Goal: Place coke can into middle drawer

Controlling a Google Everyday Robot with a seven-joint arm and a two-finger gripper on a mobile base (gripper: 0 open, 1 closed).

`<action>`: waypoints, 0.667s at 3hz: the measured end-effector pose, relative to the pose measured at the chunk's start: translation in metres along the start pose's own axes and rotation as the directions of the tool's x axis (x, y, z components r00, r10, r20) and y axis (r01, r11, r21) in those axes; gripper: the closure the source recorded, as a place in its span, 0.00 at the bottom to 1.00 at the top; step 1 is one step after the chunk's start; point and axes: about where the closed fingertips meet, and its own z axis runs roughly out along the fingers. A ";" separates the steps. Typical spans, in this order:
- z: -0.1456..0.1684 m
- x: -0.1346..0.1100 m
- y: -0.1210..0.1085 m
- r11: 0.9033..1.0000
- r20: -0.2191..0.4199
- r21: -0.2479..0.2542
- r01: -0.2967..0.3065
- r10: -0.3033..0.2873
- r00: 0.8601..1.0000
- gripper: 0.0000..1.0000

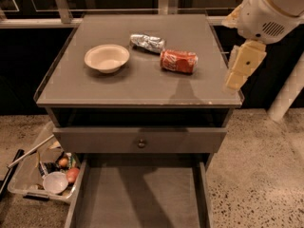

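— Edges of the cabinet (118, 87)?

— Its flat top ends in a thin rim. Under the front edge the middle drawer (142, 198) stands pulled out, its grey floor showing between low side walls.

— Where is the coke can (178, 61)?

— On the cabinet top, right of centre, lying on its side. Its long axis runs across the cabinet's width, only slightly skewed.

— And the gripper (241, 66)?

— It hangs over the cabinet's right edge, near the front corner, right of the can and clearly apart from it. How far open it is, I cannot tell.

— Neighbours?

— A foil packet (147, 42) lies just behind the can; a bowl (107, 58) sits on the cabinet's left half.
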 end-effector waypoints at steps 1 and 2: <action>0.017 -0.010 -0.026 0.999 0.072 0.008 0.036 -0.037 0.997 0.00; 0.044 -0.010 -0.046 0.998 0.167 -0.022 0.056 -0.052 0.985 0.00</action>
